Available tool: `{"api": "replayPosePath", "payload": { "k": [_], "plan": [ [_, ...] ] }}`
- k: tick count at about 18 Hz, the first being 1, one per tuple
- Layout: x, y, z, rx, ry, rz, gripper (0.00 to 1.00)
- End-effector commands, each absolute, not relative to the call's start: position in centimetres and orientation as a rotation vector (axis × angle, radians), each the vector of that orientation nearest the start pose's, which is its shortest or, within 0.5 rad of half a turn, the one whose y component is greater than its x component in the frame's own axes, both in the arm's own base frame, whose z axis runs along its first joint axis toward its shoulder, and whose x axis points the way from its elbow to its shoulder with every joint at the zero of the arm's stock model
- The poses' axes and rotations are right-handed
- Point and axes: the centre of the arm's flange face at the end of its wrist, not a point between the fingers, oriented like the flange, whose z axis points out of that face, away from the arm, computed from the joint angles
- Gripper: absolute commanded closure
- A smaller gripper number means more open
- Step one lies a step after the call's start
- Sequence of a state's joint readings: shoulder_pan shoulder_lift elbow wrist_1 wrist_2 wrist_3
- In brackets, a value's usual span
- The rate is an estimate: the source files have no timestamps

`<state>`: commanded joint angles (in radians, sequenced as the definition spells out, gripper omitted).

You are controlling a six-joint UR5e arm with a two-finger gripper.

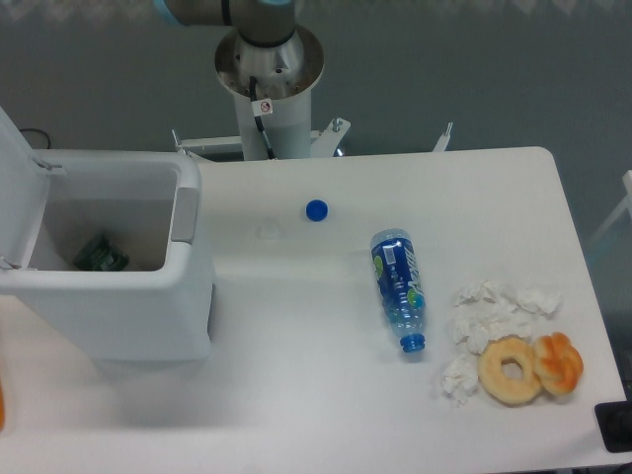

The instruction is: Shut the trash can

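The trash can [118,306] is a large white boxy bin at the table's left side. Its lid [20,193] stands raised at the left edge, leaving the top open. A dark green crumpled item [101,254] lies inside on the bottom. A grey latch strip [184,214] runs along the bin's right rim. Only the arm's base column [269,89] shows at the top; the gripper is out of view.
A blue plastic bottle [396,287] lies on its side mid-table, with a blue cap [316,209] behind it. Crumpled white tissues [489,314], a bagel [510,369] and an orange pastry [559,361] sit at the right front. A black object [617,427] is at the corner.
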<state>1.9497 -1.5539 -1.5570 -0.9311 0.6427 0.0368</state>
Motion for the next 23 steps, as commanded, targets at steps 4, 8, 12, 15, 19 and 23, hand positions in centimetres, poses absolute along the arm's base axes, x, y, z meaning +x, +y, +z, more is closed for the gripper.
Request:
{"api": "replayPosePath", "payload": {
  "k": [4, 8, 12, 15, 19, 23],
  "plan": [
    [1.2, 54.8, 60.9, -2.203, -0.002, -0.909, 0.0],
    [0.8, 55.3, 60.1, -2.218, -0.02, -0.906, 0.0],
    [0.5, 55.5, 59.7, -2.227, -0.027, -0.885, 0.0],
    [0.2, 55.4, 59.7, -2.243, -0.039, -0.84, 0.0],
    [-1.1, 55.2, 59.4, -2.267, -0.085, -0.758, 0.0],
    [-3.8, 55.0, 59.2, -2.276, -0.149, -0.682, 0.0]
  ]
}}
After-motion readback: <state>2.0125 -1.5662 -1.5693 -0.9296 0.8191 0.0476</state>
